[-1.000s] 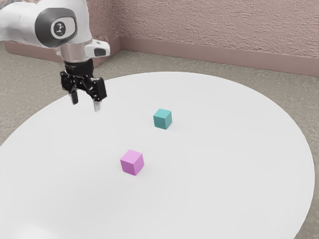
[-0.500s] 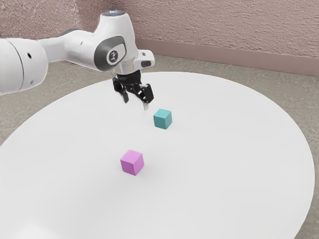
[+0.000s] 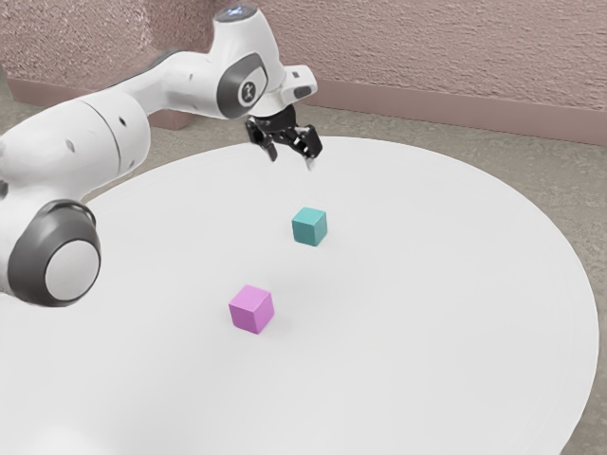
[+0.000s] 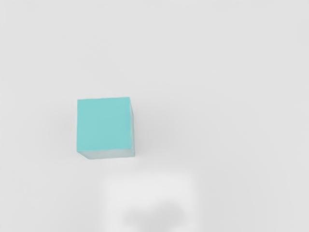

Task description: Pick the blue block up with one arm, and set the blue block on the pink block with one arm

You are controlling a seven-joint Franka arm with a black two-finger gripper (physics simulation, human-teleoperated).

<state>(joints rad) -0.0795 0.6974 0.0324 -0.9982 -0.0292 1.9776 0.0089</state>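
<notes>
End effector point(image 3: 291, 157): fingers spread wide, nothing btw them; hangs in air over far part of tabletop point(image 3: 427, 284); arm comes in from exterior view's left.
Blue block point(image 3: 309, 226): teal-blue cube, flat on tabletop, near middle; sits nearer the camera than end effector, apart from it, no contact. Wrist view has it point(image 4: 104, 126) from above, one top face + thin strip of a side.
Pink block point(image 3: 251, 308): flat on tabletop, in front of blue block & toward exterior view's left; near it, not touching.
</notes>
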